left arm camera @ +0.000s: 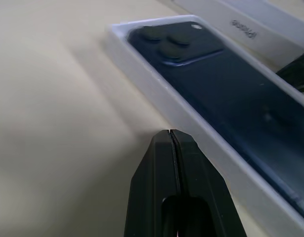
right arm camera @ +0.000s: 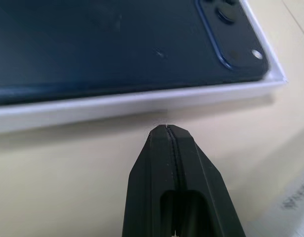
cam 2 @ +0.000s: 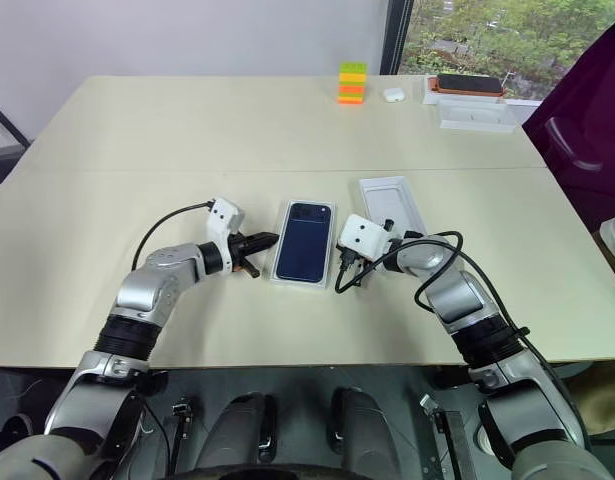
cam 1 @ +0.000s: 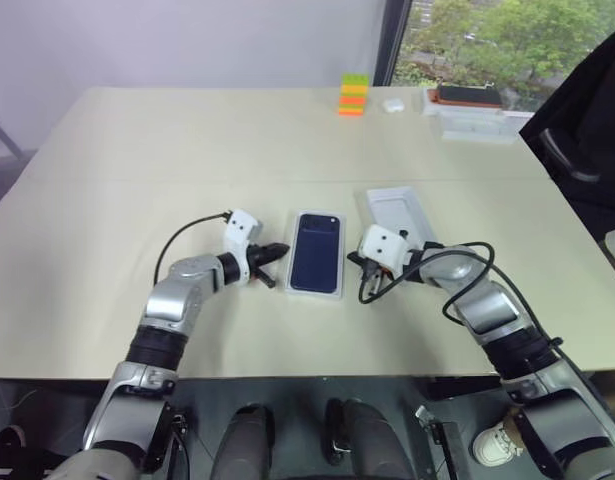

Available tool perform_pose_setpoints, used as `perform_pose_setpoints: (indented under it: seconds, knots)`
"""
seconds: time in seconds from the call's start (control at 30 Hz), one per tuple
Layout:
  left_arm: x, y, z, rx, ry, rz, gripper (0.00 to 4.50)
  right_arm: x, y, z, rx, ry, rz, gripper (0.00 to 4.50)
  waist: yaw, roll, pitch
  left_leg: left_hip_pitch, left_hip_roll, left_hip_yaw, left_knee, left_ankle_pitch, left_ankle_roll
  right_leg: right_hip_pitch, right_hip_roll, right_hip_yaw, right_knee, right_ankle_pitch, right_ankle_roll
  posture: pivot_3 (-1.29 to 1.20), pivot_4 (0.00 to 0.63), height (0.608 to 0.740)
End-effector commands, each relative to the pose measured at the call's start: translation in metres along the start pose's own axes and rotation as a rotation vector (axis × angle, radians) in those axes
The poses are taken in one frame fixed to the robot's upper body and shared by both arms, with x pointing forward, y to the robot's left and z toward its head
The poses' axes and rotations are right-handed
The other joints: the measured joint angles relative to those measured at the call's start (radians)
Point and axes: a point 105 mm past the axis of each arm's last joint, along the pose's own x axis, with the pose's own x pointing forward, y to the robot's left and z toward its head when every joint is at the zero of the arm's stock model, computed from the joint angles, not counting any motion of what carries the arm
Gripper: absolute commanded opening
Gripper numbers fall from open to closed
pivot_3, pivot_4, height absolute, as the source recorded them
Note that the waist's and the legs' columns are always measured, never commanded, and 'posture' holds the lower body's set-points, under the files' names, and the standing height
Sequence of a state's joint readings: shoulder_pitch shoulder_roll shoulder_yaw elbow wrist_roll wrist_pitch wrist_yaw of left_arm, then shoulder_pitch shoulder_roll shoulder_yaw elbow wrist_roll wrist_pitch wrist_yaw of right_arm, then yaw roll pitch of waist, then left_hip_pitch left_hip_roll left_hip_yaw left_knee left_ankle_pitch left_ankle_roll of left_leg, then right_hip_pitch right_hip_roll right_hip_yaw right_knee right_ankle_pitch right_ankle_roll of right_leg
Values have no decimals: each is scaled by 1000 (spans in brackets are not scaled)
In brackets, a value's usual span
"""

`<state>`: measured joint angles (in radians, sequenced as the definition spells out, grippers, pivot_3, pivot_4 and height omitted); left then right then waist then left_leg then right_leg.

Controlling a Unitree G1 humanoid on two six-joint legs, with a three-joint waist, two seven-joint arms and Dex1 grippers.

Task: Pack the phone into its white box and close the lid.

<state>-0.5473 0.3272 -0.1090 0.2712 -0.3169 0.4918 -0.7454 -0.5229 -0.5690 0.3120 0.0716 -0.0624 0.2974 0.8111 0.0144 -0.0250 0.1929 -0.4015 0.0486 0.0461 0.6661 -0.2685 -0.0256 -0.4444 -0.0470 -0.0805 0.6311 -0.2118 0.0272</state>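
Note:
The dark navy phone [cam 1: 317, 251] lies camera side up inside the white box [cam 1: 316, 293] at the middle of the table; the box rim [left arm camera: 156, 94] shows around it. The lid [cam 1: 397, 214] rests just right of the box with its plain white inside facing up. My left gripper [cam 1: 279, 250] is shut, its tip close to the box's left side and holding nothing. My right gripper [cam 1: 366, 292] is shut too, pointing at the box's right side near the middle, also with nothing in it. The wrist views show each pair of fingertips [left arm camera: 170, 132] [right arm camera: 166, 127] pressed together, just short of the rim.
At the table's far edge stand a stack of coloured blocks [cam 1: 353, 95], a small white case [cam 1: 392, 104], and another phone on a white box [cam 1: 467, 97] with a clear tray [cam 1: 475, 125] in front. A dark shape [cam 1: 577, 130] looms at the right.

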Motion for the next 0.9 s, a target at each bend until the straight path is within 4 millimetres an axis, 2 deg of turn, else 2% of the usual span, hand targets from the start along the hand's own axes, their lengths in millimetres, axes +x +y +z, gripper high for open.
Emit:
perform_pose_setpoints:
  seconds: [0.03, 0.3, 0.4, 0.67, 0.8, 0.9]
  knots:
    - [8, -23, -9, -3, 45, -108, 36, -8, 2, 8, -7, -36, 13, 0, -1, 0, 0, 0, 0, 0, 0, 0, 0, 0, 0, 0, 0, 0, 0, 0, 150, 740]
    - [16, -65, -13, -63, 37, -232, 36, -36, 12, -18, -17, 35, 55, 0, 4, 0, -1, 1, -1, 0, 1, 0, 0, 2, -2, 0, -1, -1, 2, 0, 150, 740]
    - [17, -74, -12, -71, 35, -251, 36, -47, 18, -22, -7, 42, 90, 0, 5, 0, -1, 4, -2, 0, 1, 0, 0, 5, -2, 0, -1, -2, 4, 0, 150, 740]
    - [15, -76, -13, -51, 43, -257, 36, -57, 18, -28, 6, 57, 91, 0, 1, 0, -1, 5, -1, -1, 0, 0, 0, 6, -1, 0, -1, -3, 4, 0, 150, 740]
    - [9, -62, -6, -45, 20, -218, 36, -54, 13, -25, -17, 43, 67, 0, 0, 0, -1, 5, -1, -1, 0, 0, 0, 6, -1, 0, -1, -3, 4, 0, 150, 740]
    - [7, -62, -9, -49, 27, -213, 36, -51, 12, -23, -17, 35, 65, 0, -1, 0, -1, 5, -1, -1, 0, 0, 0, 5, -1, 0, -1, -3, 4, 0, 150, 740]
